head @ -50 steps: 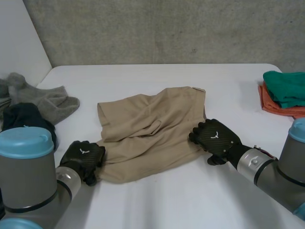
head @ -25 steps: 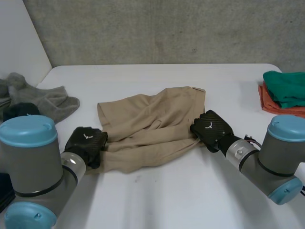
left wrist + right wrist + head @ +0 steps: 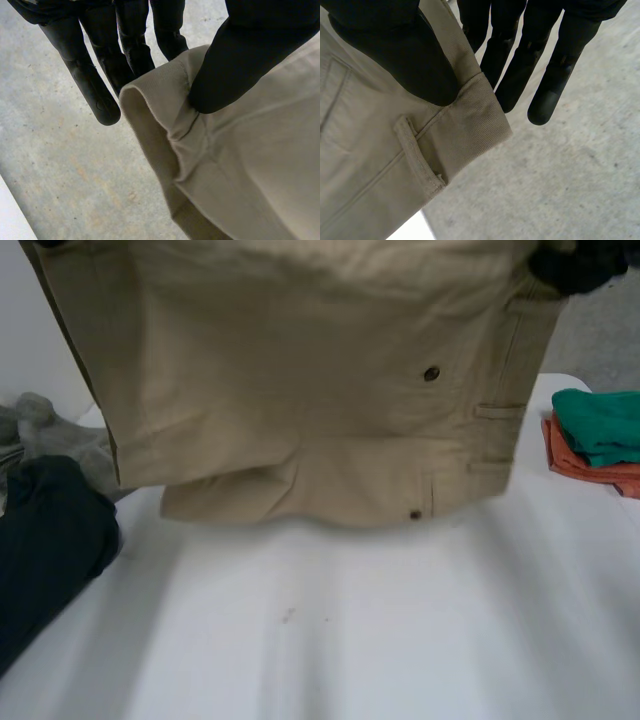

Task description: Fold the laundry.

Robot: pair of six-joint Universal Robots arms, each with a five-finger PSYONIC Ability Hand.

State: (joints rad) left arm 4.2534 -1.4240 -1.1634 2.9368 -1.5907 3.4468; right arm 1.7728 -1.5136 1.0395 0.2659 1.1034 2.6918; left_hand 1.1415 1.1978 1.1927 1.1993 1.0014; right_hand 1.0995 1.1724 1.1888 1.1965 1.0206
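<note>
The beige shorts (image 3: 300, 390) hang spread out above the white table (image 3: 350, 640), held up by both top corners. The left hand (image 3: 240, 55) pinches one leg-hem corner, thumb on the front and straight fingers (image 3: 92, 85) behind the cloth. The right hand (image 3: 405, 55) pinches a waistband corner the same way, just beside a belt loop (image 3: 417, 155).

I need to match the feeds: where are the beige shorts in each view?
Head view: beige shorts hang spread wide over the table.
Left wrist view: a corner pinched in the left hand.
Right wrist view: waistband corner with belt loop, pinched in the right hand.
Shared landmark: the grey concrete wall behind.
</note>
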